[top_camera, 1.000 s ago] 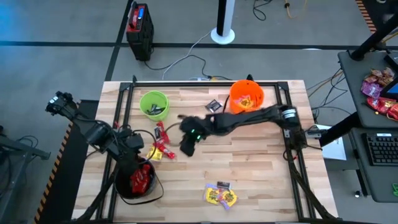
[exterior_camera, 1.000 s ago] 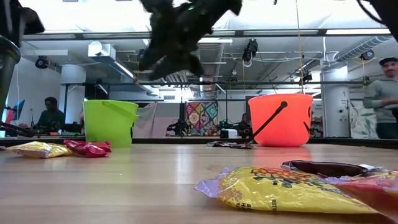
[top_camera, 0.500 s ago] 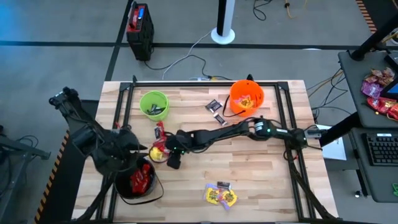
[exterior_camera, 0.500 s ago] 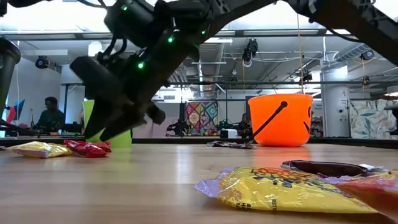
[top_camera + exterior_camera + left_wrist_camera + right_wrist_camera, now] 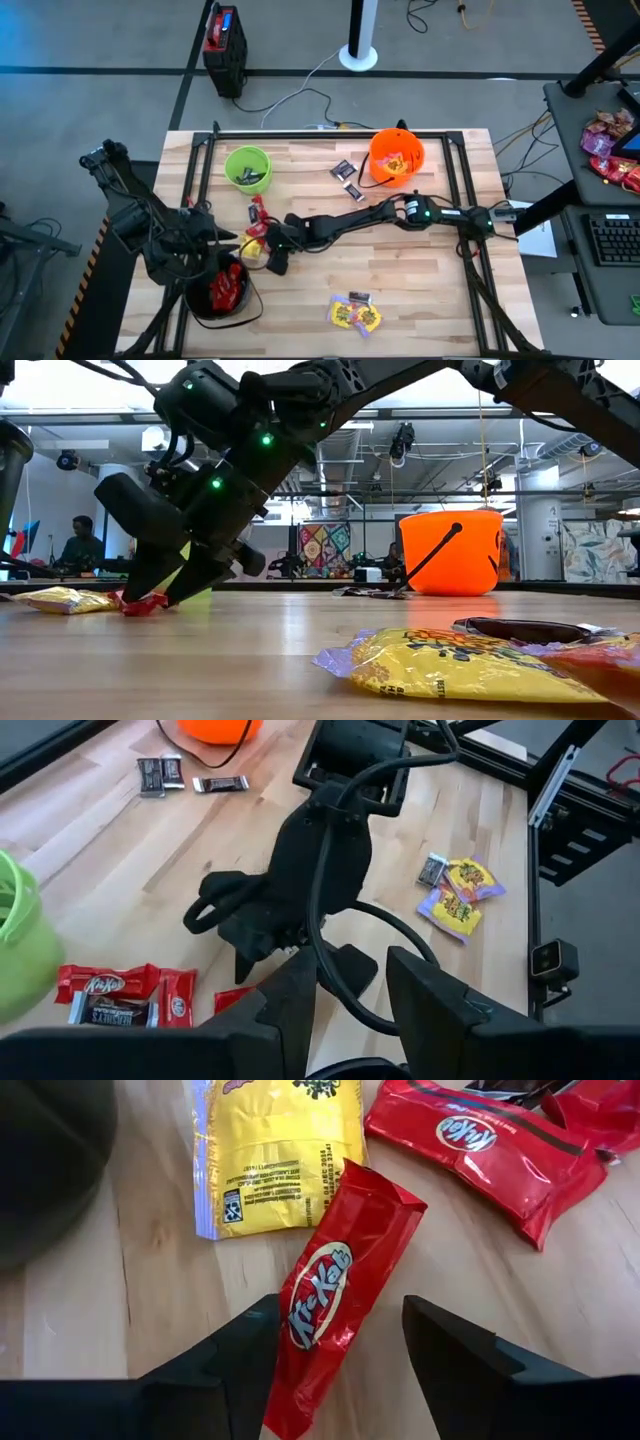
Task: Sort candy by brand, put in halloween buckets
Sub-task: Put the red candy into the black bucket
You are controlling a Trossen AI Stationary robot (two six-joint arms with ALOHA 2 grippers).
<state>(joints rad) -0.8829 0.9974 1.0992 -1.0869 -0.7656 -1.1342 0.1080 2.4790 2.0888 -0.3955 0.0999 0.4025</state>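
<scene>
Red KitKat (image 5: 330, 1295) between open right pincer (image 5: 340, 1345)

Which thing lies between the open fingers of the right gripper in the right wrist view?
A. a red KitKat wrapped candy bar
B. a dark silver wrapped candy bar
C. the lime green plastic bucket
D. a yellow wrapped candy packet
A: the right gripper is open, with the red KitKat wrapped candy bar lying on the wooden table between its two dark fingers.

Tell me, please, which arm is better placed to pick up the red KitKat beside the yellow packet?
The right. Its pincer is open and straddles the red KitKat lying by the yellow packet. The left pincer hovers near the black bucket.
</scene>
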